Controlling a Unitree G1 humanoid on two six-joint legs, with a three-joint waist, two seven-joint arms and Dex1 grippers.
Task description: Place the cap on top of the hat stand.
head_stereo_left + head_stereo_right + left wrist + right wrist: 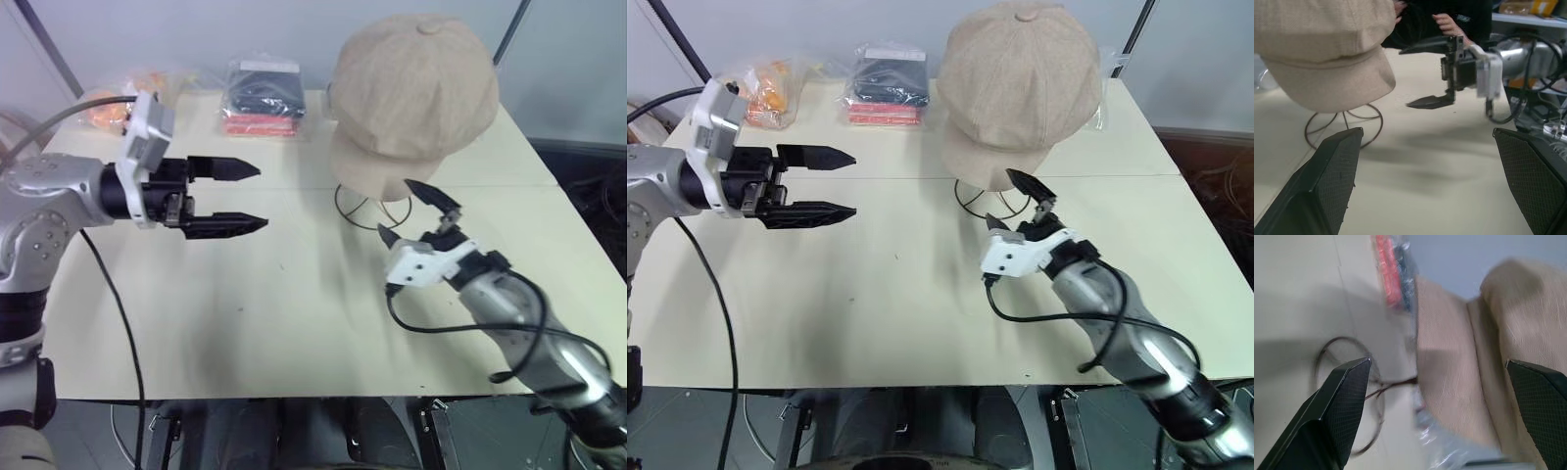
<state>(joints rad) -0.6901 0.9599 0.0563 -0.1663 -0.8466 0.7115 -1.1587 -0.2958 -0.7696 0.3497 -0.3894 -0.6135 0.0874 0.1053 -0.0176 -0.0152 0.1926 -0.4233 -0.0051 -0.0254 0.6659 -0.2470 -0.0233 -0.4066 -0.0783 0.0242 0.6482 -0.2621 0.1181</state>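
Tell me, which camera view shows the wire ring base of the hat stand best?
The left wrist view: the hat stand base ring lies plainly on the table under the cap. Both eye views show it partly behind the cap's brim; the right wrist view shows it blurred.

Beige panelled cap (pixel 411 93) sitting atop dark wire hat stand (pixel 372 208), just beyond right gripper (pixel 411 210).

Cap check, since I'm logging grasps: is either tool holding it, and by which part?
Nothing is held. The cap sits on the stand; the left tool and right tool are open and apart from it.
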